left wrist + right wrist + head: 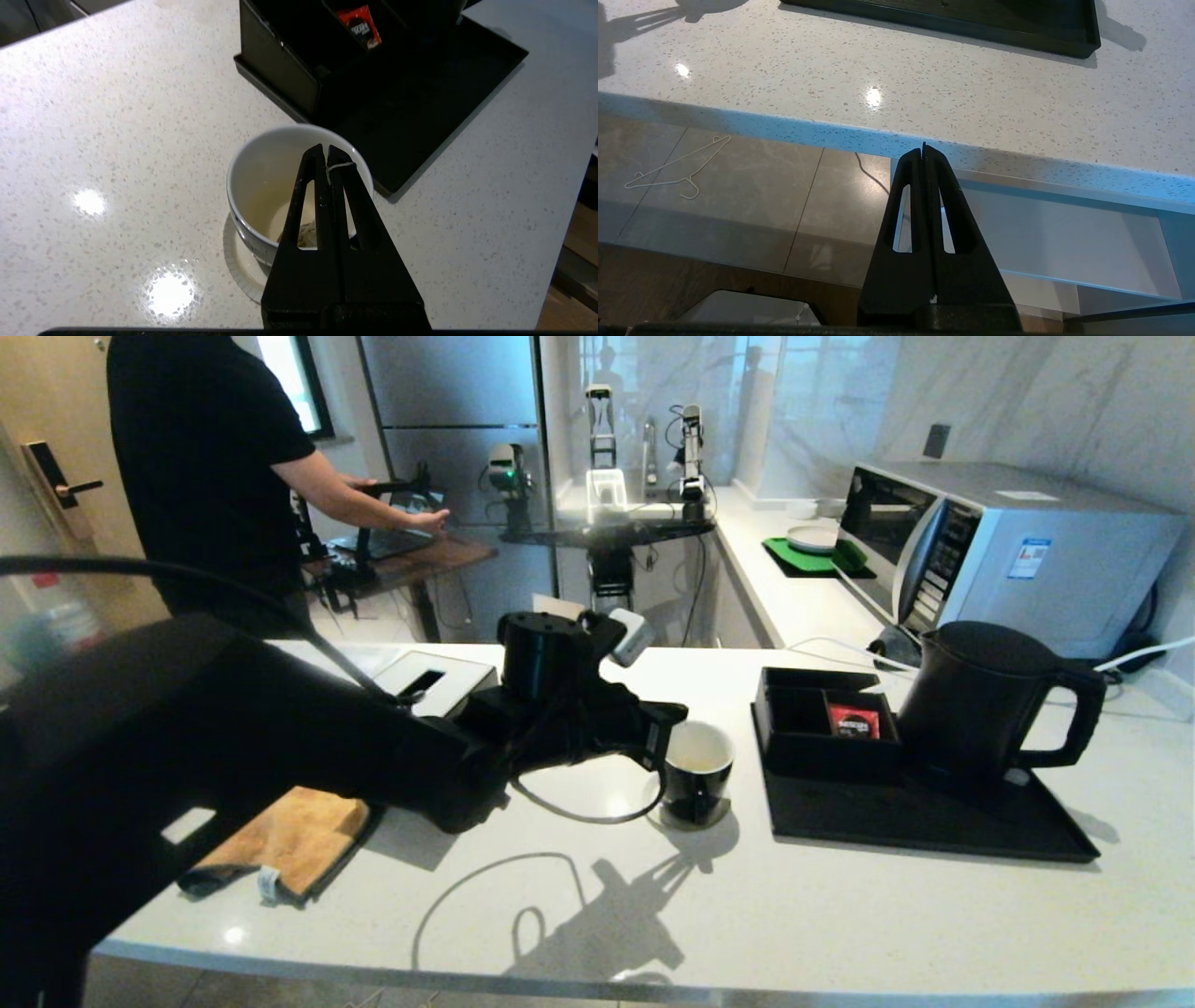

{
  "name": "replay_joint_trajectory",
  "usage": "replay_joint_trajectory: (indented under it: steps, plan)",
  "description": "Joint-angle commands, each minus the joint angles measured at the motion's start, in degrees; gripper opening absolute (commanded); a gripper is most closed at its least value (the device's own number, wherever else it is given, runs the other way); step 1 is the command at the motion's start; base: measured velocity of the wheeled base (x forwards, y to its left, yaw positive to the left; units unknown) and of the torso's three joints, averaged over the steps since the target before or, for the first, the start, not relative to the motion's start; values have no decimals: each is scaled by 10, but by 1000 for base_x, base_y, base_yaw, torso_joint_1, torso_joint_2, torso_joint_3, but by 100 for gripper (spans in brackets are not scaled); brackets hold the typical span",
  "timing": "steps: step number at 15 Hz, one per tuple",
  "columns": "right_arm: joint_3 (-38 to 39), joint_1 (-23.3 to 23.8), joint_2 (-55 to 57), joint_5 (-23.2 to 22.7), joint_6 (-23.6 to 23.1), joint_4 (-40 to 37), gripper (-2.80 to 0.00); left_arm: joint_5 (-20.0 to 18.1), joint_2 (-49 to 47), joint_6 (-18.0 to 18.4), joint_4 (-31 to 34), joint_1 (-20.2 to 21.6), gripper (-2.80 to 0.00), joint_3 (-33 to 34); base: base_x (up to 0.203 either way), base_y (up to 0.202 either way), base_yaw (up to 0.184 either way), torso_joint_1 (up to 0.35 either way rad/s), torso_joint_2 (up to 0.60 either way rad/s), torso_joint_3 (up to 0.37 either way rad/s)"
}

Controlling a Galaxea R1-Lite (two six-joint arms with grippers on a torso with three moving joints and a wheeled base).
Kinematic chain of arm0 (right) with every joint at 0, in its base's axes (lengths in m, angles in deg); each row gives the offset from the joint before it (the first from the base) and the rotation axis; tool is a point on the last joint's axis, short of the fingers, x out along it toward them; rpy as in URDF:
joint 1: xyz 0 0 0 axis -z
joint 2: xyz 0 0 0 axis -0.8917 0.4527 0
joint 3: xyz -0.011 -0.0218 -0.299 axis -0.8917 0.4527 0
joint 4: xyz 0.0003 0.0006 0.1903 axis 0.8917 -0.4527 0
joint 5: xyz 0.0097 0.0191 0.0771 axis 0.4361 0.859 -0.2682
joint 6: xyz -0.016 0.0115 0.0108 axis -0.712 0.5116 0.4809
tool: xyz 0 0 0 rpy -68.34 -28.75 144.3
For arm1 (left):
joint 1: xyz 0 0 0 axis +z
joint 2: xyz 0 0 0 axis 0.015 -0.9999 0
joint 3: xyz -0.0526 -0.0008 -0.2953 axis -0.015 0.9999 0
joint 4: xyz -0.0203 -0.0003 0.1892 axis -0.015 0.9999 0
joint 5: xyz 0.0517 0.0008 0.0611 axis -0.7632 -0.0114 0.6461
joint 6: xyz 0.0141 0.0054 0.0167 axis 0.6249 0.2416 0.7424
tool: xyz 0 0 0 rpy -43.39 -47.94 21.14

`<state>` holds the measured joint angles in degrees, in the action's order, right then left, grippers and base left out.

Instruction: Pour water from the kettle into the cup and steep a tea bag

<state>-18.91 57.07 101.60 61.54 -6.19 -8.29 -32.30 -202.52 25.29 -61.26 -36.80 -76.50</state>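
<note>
The black cup (698, 777) with its white inside (261, 172) stands on a round coaster, left of the black tray. Pale yellowish water (268, 205) lies in its bottom. The greyish tea bag (306, 233) sits low in the cup, partly hidden by the fingers. My left gripper (326, 150) hangs just over the cup's rim, shut on the bag's thin white string (342, 166); in the head view the left gripper (665, 739) is above the cup's left side. The matte black kettle (980, 709) stands upright on the tray. My right gripper (923, 149) is shut and empty, above the counter's front edge.
The black tray (934, 826) carries a black compartment box with a red sachet (854, 721). A white box (439, 679) stands behind my left arm, an orange cloth (289, 840) lies front left. A microwave (1008, 551) is at the back right. A person stands beyond the counter.
</note>
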Motion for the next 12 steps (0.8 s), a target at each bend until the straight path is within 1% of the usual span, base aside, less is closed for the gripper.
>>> replay_joint_trajectory:
  steps: [1, 5, 12]
  plan:
    - [0, 0, 0, 0, 0, 0, -280, -1, -14, -1, -13, -3, -280, 12, 0, 0, 0, 0, 0, 0]
    - [0, 0, 1, 0, 0, 0, -280, -1, -10, 0, -15, -3, -280, 0, 0, 0, 0, 0, 0, 0]
    - [0, 0, 0, 0, 0, 0, -280, 1, 12, -1, -1, -3, -280, -69, 0, 0, 0, 0, 0, 0]
